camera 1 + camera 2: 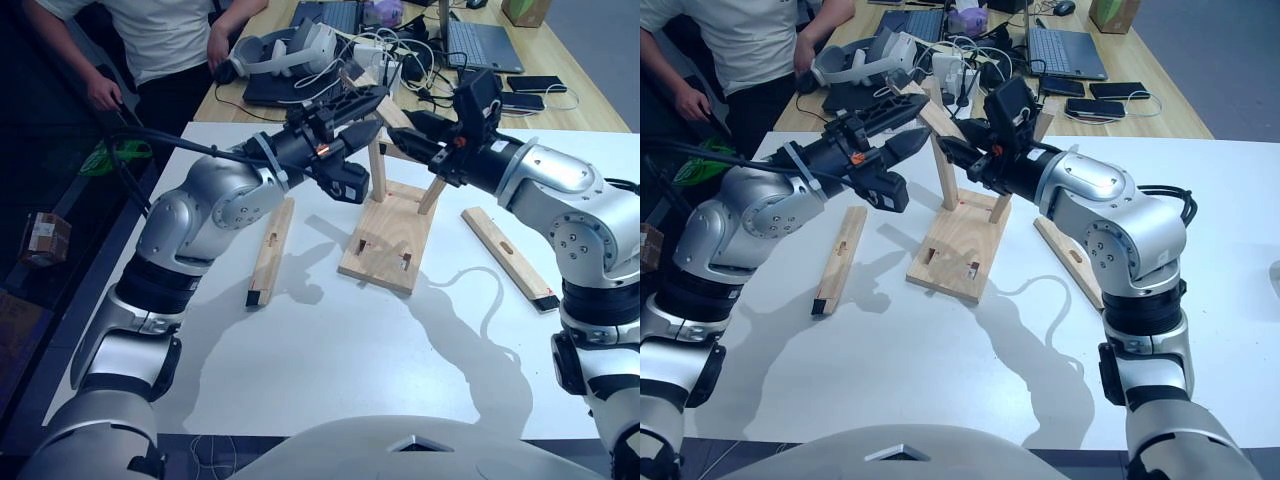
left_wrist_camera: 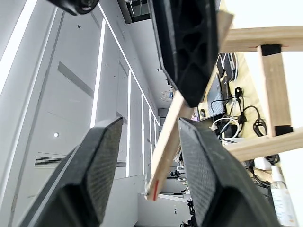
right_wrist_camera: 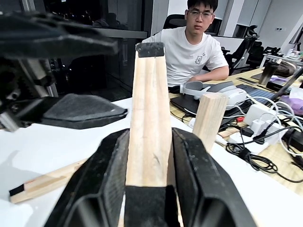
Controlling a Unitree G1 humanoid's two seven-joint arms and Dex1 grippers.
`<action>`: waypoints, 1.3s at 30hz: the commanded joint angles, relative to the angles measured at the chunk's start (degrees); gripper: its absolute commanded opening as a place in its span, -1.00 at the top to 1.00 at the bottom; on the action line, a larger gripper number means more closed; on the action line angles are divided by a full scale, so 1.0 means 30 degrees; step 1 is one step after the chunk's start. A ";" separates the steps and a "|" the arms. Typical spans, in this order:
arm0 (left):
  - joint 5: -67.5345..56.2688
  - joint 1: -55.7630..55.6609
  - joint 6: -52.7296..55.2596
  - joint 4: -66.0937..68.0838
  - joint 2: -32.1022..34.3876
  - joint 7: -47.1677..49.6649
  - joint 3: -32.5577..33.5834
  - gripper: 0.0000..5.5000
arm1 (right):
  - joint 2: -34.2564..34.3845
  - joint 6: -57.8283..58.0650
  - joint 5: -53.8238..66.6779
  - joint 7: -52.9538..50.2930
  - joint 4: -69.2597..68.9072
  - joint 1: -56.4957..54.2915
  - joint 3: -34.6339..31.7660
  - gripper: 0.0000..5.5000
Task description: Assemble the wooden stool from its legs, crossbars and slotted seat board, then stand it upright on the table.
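The slotted seat board (image 1: 385, 240) lies flat mid-table with two legs standing in it, both about the same length. Above them my right gripper (image 1: 412, 138) is shut on a wooden crossbar (image 3: 149, 104) with a black end, held in the air. My left gripper (image 1: 365, 117) nears it from the other side, open, its fingertips just short of the crossbar without closing. One loose leg (image 1: 270, 250) lies left of the board and another (image 1: 510, 258) lies to its right.
Behind the white table (image 1: 330, 360) stands a wooden desk (image 1: 560, 60) crowded with laptops, a headset (image 1: 285, 50), phones and cables. A person sits at the back left. Open tabletop lies in front of the board.
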 commanded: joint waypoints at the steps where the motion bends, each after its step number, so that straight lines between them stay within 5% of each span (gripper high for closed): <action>1: 0.0479 0.0385 -0.0131 -0.0130 0.0207 -0.0448 0.0108 0.21 | -0.0052 -0.0041 -0.0332 0.0533 -0.0299 0.0247 0.0195 0.54; 10: 0.1543 0.0112 -0.0003 0.0505 -0.0439 -0.0638 -0.0276 0.21 | 0.0250 0.0890 -0.0092 0.1364 -0.1033 0.0612 0.0428 0.54; 22: 0.0286 0.0564 -0.0492 0.0970 -0.0460 -0.2581 -0.0666 0.84 | 0.0851 0.2064 -0.0145 0.1074 -0.1000 0.0702 0.0421 0.54; 36: -0.0666 0.1683 0.1074 0.0862 -0.1129 -0.2848 0.0026 0.85 | 0.0465 0.3580 0.2787 0.1907 -0.0177 0.1903 -0.2956 0.54; 39: -0.0545 0.1766 0.1261 0.0709 -0.1286 -0.2941 -0.0032 0.85 | -0.0192 0.3028 0.2516 0.2809 -0.0646 0.2274 -0.2177 0.26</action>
